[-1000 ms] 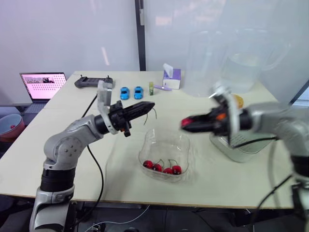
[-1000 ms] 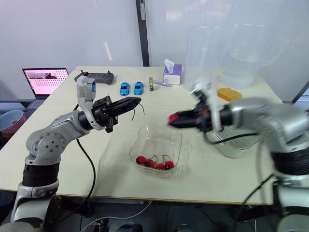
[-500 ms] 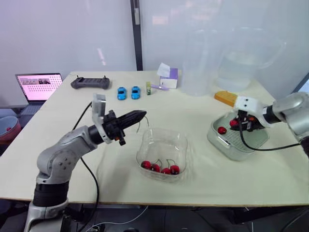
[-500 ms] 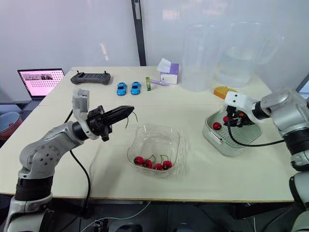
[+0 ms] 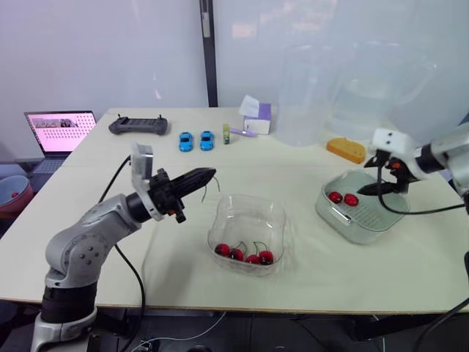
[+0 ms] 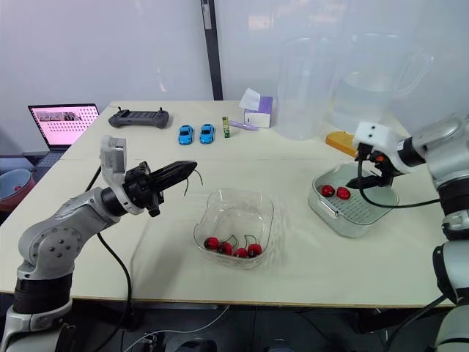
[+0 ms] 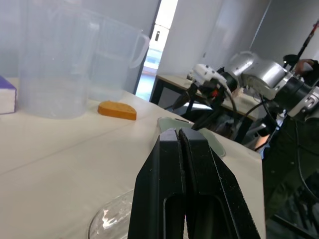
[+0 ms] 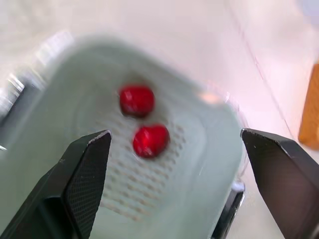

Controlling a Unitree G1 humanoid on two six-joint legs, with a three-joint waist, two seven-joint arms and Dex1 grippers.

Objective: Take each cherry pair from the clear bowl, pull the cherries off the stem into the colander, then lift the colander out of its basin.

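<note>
Firstly, left eye view: finds the left gripper raised over the table, just left of the clear bowl, pinched tight on a thin dark stem curling down from its tip. Shows stemmed cherries lying along the bowl's near side. Puts the right gripper above the colander, near its far right rim and apart from the two loose cherries on its floor.

Next, right eye view: repeats that layout and takes in the far side of the table, with a laptop at far left, a controller, two blue toy cars, a tissue box and an orange wedge beside a clear jug.

Then, left wrist view: shows both black fingers pressed flat together with no gap, pointing across the table toward the other arm.

Lastly, right wrist view: shows the fingers spread wide with nothing held, looking down on the two red cherries resting close together on the colander's perforated floor.
</note>
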